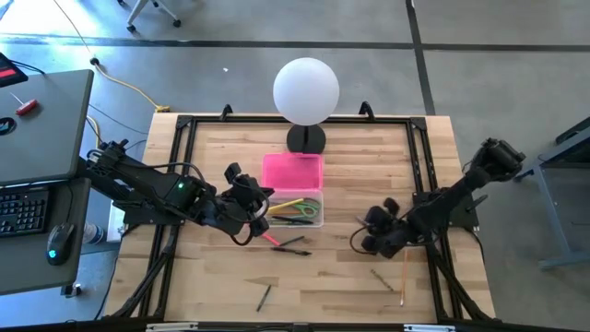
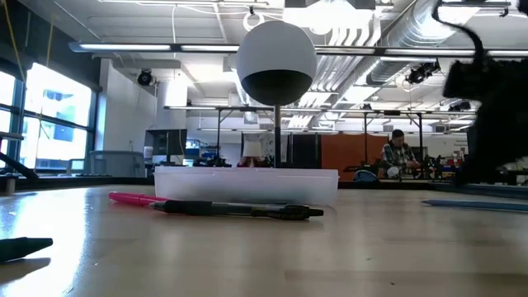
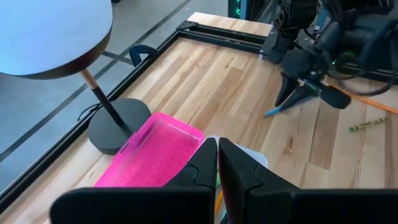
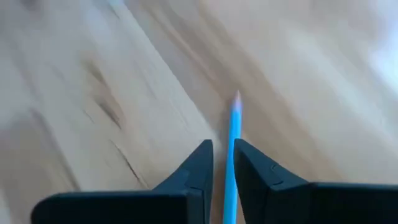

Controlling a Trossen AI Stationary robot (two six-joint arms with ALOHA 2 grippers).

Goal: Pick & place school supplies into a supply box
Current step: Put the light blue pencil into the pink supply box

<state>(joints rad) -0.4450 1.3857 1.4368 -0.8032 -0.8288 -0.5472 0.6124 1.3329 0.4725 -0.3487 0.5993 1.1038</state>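
Note:
The clear supply box (image 1: pixel 297 210) sits mid-table and holds a yellow pen and green scissors. Its pink lid (image 1: pixel 293 171) lies just behind it, in front of the white globe lamp (image 1: pixel 306 90). My left gripper (image 3: pixel 217 152) is shut and hovers over the box's left end (image 1: pixel 256 210). Whether it carries anything, I cannot tell. My right gripper (image 4: pixel 222 155) is to the right of the box (image 1: pixel 373 235), part open above a blue pencil (image 4: pixel 234 143). A pink pen (image 1: pixel 267 238) and black pens (image 1: pixel 291 245) lie on the table in front of the box. My right gripper does not yet pinch the blue pencil's shaft (image 4: pixel 232 180) between its two fingers. The pencil's pointed end (image 4: pixel 237 96) lies past the fingertips. In the left wrist view the pencil (image 3: pixel 273 112) lies on the table below the fingers.
An orange pencil (image 1: pixel 403 277) and a green crayon (image 1: pixel 379 276) lie near the right front of the table. A dark pen (image 1: pixel 264 297) lies near the front edge. A black frame rail (image 1: pixel 184 124) runs round the tabletop. A desk with a keyboard (image 1: pixel 23 207) stands to the left.

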